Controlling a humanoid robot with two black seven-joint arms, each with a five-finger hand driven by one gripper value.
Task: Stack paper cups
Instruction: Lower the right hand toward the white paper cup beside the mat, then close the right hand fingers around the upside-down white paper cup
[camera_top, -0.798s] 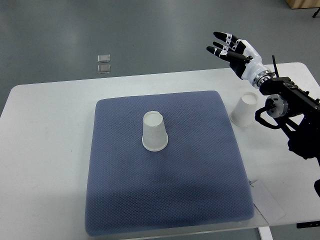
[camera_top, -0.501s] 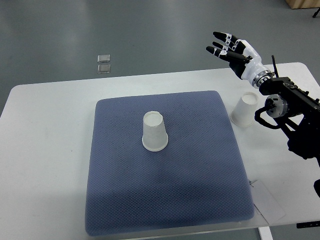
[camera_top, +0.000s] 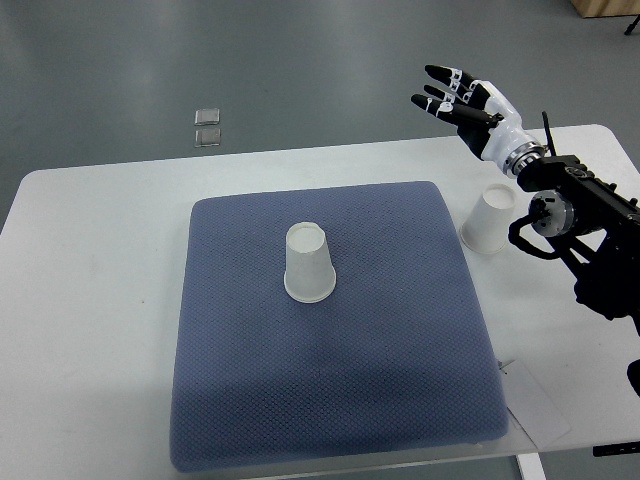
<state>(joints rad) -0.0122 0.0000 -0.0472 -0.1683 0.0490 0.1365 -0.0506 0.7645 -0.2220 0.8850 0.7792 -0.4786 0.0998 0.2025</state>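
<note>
Paper cups are found in two places: one cup (camera_top: 308, 262) stands upside down near the centre of the blue mat (camera_top: 330, 400); a second cup (camera_top: 488, 219), also inverted, rests on the white table (camera_top: 90, 300) just off the mat's edge at three o'clock. The right hand (camera_top: 462, 95) is held raised at about one o'clock, beyond the table's far edge, fingers spread and nothing grasped; it is judged to be poised for a descent onto the nearer second cup. No stacking is yet done.
</note>
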